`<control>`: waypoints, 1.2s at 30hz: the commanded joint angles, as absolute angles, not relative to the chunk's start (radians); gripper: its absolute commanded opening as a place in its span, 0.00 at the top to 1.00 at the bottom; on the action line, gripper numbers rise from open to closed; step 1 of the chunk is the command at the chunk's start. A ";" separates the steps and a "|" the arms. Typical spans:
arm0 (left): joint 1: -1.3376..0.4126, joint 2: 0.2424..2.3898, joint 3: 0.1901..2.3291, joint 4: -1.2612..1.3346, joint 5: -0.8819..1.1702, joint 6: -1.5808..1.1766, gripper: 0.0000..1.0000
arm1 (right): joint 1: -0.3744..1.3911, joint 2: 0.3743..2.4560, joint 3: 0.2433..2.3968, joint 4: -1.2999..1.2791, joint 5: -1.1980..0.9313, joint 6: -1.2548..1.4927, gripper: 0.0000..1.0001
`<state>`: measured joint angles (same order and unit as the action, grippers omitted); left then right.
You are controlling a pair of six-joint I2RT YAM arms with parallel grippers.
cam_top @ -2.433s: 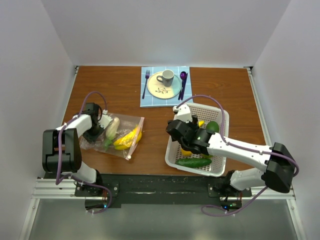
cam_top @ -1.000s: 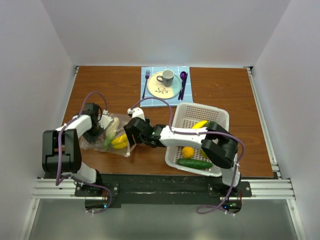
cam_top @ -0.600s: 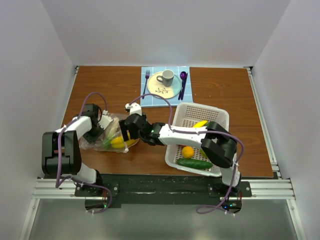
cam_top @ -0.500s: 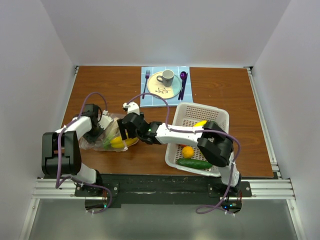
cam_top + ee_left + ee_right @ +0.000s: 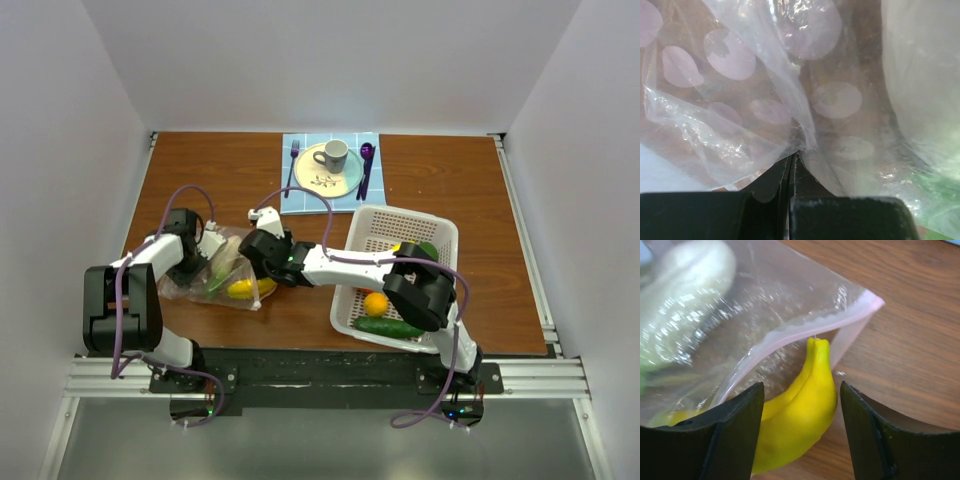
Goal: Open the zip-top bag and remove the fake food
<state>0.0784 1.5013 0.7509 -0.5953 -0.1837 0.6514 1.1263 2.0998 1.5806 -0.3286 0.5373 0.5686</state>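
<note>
The left gripper (image 5: 791, 162) is pinching a fold of the clear bag (image 5: 735, 105), its fingers (image 5: 765, 187) pressed together on the film. The right gripper (image 5: 801, 390) is hovering at the bag's mouth with its fingers (image 5: 725, 440) spread wide. One finger is sitting on each side of a yellow banana (image 5: 805, 415), whose tip is poking out past the pink zip strip (image 5: 790, 332). The fingers are not yet gripping the banana. A pale vegetable (image 5: 685, 285) is lying deeper inside the bag. The bag is resting near the left edge of the worktop (image 5: 200, 170), toward the near-left corner. Toward the near-right corner a white basket (image 5: 395, 209) is holding an orange (image 5: 375, 303), a cucumber (image 5: 388, 327) and a round green fruit (image 5: 428, 250).
</note>
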 commanded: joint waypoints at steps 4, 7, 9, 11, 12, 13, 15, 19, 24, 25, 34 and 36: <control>0.092 1.520 0.726 -0.594 -0.121 0.658 1.00 | 1.144 2.045 1.520 -0.534 0.563 0.595 0.43; 0.092 1.522 0.733 -0.601 -0.118 0.655 1.00 | 1.150 2.057 1.516 -0.569 0.546 0.600 0.42; 0.092 1.520 0.739 -0.604 -0.117 0.655 1.00 | 1.154 2.062 1.514 -0.589 0.548 0.603 0.42; 0.092 1.519 0.742 -0.607 -0.118 0.653 1.00 | 1.154 2.063 1.509 -0.601 0.548 0.604 0.50; 0.092 1.519 0.742 -0.607 -0.118 0.655 1.00 | 1.154 2.053 1.503 -0.600 0.548 0.604 0.68; 0.092 1.519 0.744 -0.607 -0.118 0.653 1.00 | 1.152 2.046 1.487 -0.589 0.546 0.604 0.80; 0.094 1.519 0.739 -0.607 -0.118 0.653 1.00 | 1.154 2.026 1.473 -0.577 0.583 0.610 1.00; 0.092 1.517 0.732 -0.601 -0.123 0.655 1.00 | 1.152 1.935 1.472 -0.583 0.678 0.559 1.00; 0.092 1.522 0.736 -0.600 -0.121 0.657 1.00 | 1.154 1.855 1.534 -0.658 0.859 0.428 1.00; 0.092 1.523 0.735 -0.600 -0.123 0.657 1.00 | 1.154 1.838 1.528 -0.652 0.914 0.410 1.00; 0.092 1.520 0.745 -0.626 -0.089 0.653 1.00 | 1.141 1.554 1.371 -0.403 1.173 0.170 1.00; 0.092 1.505 0.802 -0.681 -0.022 0.644 1.00 | 1.140 1.504 1.359 -0.405 1.285 0.134 1.00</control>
